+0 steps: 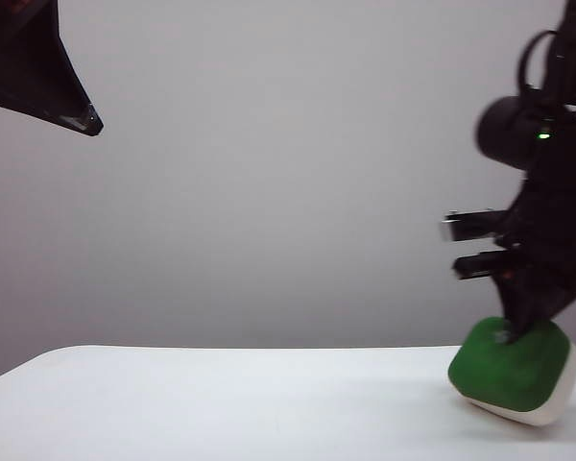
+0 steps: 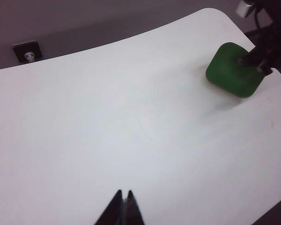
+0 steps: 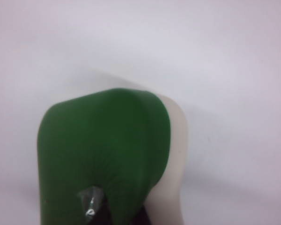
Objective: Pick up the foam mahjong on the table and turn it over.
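High at the far left, left gripper (image 2: 123, 206), jaws pressed together, well apart from everything. Below, white table (image 1: 221, 403). At the right end, foam mahjong (image 1: 514, 370) tilted, green face up, pinched by right gripper (image 1: 515, 331).

Soft, even light fills all three views, rendering the smooth white tabletop (image 1: 221, 403) bright and nearly featureless. A faint, diffuse shadow pools under the tilted green-and-cream foam block (image 1: 514, 373) in the exterior view and spreads weakly beside it in the left wrist view. The black right gripper (image 1: 518, 331), pinched shut on the block's upper edge, reads as a near silhouette, its detail lost. The right wrist view is soft and hazy, the block's edges blurred at close range. The left gripper (image 2: 123, 206), closed, shows as a dark wedge.
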